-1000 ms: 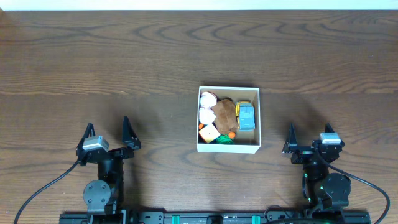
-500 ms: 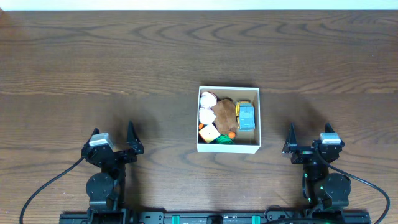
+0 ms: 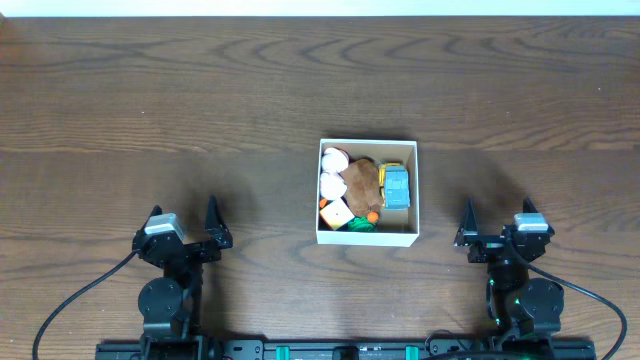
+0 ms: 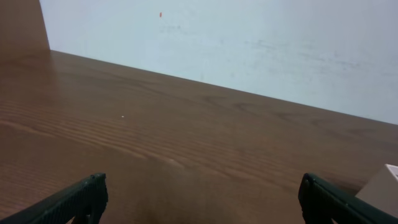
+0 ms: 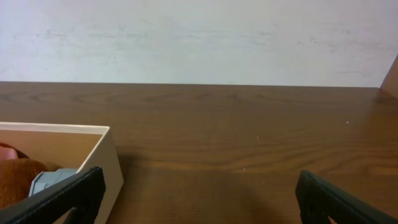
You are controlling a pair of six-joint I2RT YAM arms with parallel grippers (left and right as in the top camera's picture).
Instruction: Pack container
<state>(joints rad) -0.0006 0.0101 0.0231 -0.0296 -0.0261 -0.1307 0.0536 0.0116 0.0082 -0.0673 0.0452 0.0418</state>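
Observation:
The container [image 3: 413,190], a shallow square white box with a tan inside, sits at the table's middle. It holds several small toys: a brown plush [image 3: 361,182], a blue toy [image 3: 397,187], white and pink pieces, an orange block and a green piece. My left gripper [image 3: 184,226] is open and empty at the front left, well apart from the box. My right gripper [image 3: 496,224] is open and empty at the front right. The right wrist view shows the box's white corner [image 5: 107,167] by my left finger; the left wrist view shows a box corner [image 4: 385,186] at far right.
The wooden table [image 3: 200,100] stretches all round the box. A pale wall [image 5: 199,37] stands beyond the table's far edge. Black cables run from the cameras on both grippers.
My left gripper has drawn back a little toward the front edge and settled. The right arm and the box have not moved.

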